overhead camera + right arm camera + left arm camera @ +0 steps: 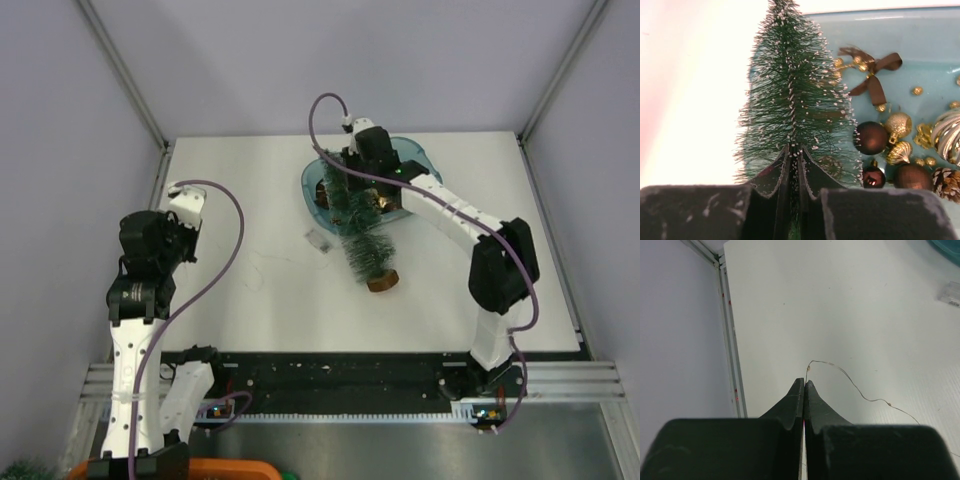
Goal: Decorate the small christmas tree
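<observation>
Top view, worktop (250, 180) read left to right.

- 9 o'clock: the left gripper (804, 386) hangs near the left edge, clenched, its 2 fingers pressed flat together. In the left wrist view the metal edge rail (730, 340) runs just beside it at 10 o'clock.
- A thin wire (850, 382) with tiny beads seems to meet the fingertips and trails off toward 4 o'clock. Cannot tell whether it is pinched or only lies on the surface below.
- Bare white surface shows from the rail across to the wire and up to the far left corner.
- Centre left: 1 small clear box (318, 240) sits apart from the wire, just off the tray's near rim.
- Centre: the small christmas tree (365, 250) is held tilted. Its brown base is at the 5 o'clock end above the worktop, and its upper part reaches to 11 o'clock over the near left rim of the blue tray (310, 185).
- The right gripper (794, 150) is clamped on the tree, with bristles spreading out on both sides of the fingers.
- 12 o'clock: the tray holds a brown bow (872, 75), brown balls (871, 138), gold ornaments (897, 124) and a pinecone (946, 182), lying on both sides of the tree.
- 3 o'clock: the right arm (500, 265) spans from the tray to the near right edge, with a bare strip beyond it up to the right border.
</observation>
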